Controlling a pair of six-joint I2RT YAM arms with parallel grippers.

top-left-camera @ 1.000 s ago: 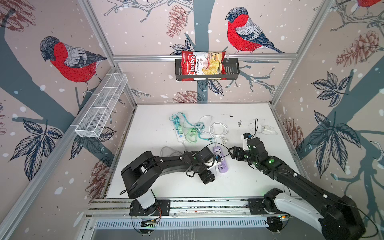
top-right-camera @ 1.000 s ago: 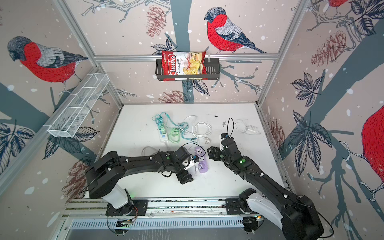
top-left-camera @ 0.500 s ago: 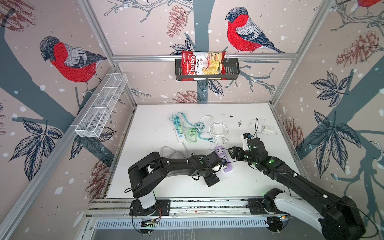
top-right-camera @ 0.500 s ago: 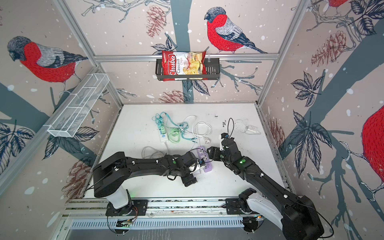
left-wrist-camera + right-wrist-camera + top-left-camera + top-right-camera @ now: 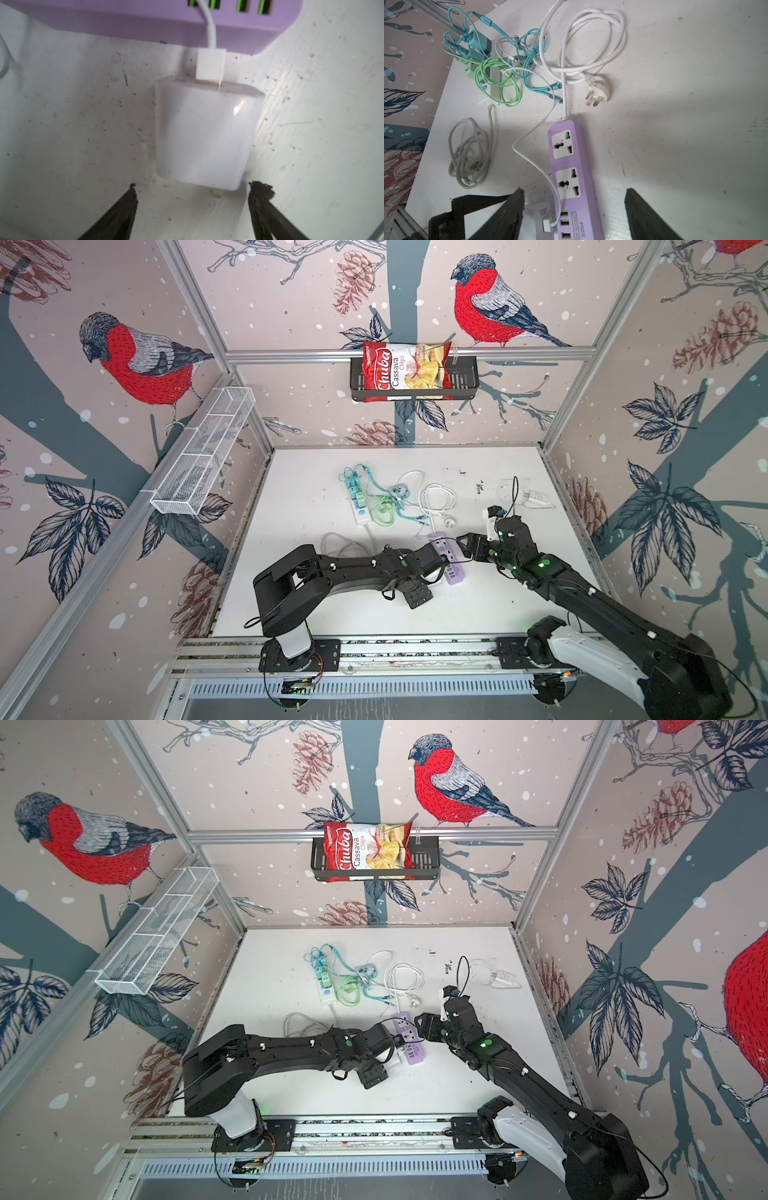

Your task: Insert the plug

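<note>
Shows the white charger plug [image 5: 207,135] lying flat on the white surface [image 5: 72,124], just beside the purple power strip [image 5: 145,20]. Points a prong stub [image 5: 217,194] toward the left hand [image 5: 196,192], away from the sockets [image 5: 562,143]. Carries a white USB connector [image 5: 211,64] in its far face, with the thin cable [image 5: 211,27] running up over the strip.

Reads the left hand as spread wide and holding nothing, fingertips [image 5: 133,193] just short of the charger's near corners. Places the right hand [image 5: 574,193] beside the strip's socket end, likewise parted wide and empty.

Risks a shallow pinch on a glossy block: could twist or squirt free as the fingers close. Needs turning round before insertion, given prongs facing away from the sockets. May drag the light strip by the cable, or tug the USB connector loose. Could miss the slots if the strip slides unbraced.

Hides the charger almost wholly under the left wrist in both top views. Leaves prong count and shape unclear beneath the blurred block. Cuts off the strip's USB row at the left wrist view's edge. Cannot tell whether the right fingers touch the strip.
</note>
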